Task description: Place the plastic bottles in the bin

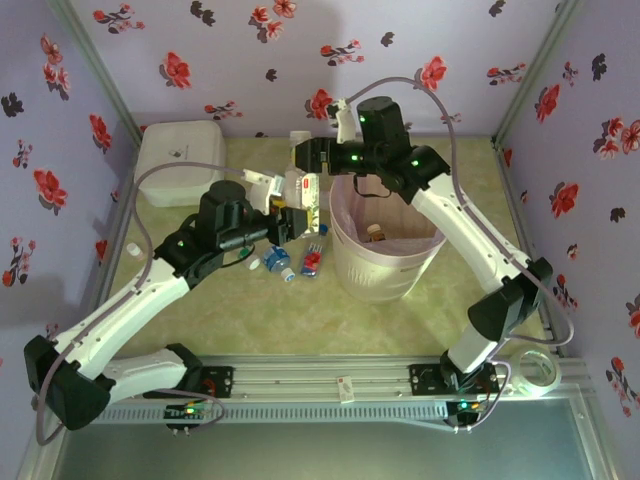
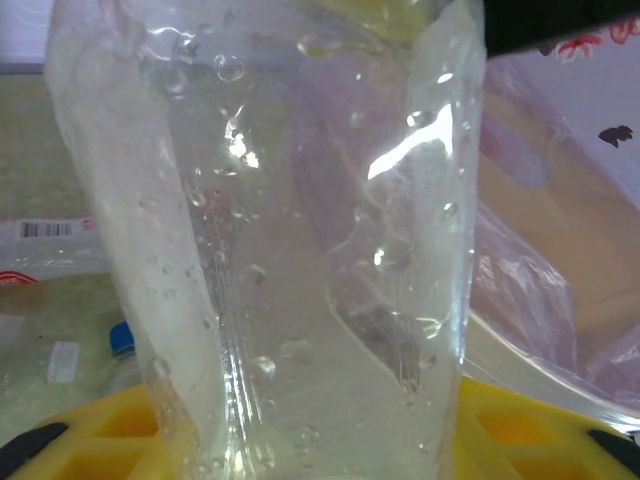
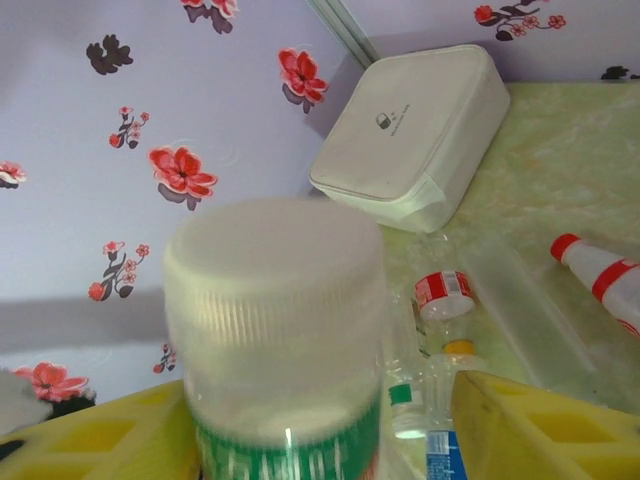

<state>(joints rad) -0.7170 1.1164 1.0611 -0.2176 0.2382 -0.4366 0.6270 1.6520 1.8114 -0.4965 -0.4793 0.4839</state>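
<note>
At the bin's far-left rim, item one: your right hand (image 1: 308,158), closing on a white-capped bottle (image 3: 275,300) with a green label, its cap end rising clear of the yellow fingers (image 3: 540,420).

Just beside it and nearer you, item two: your left hand (image 1: 272,205), grasping the clear lower end of that same bottle between its pads, droplets on its wall.

Item three: the bin (image 1: 385,280), pink liner (image 2: 545,300) over its rim, lying to the right of both hands. One orange-capped bottle (image 1: 375,230) is inside.

Item four: loose bottles (image 1: 312,255) on the counter (image 1: 300,325), left of the bin, long axes running roughly toward you.

Judgement: your right hand is the nearer to the mouth. A short carry rightward over the rim should serve once the right hand has closed and the left has let go.
</note>
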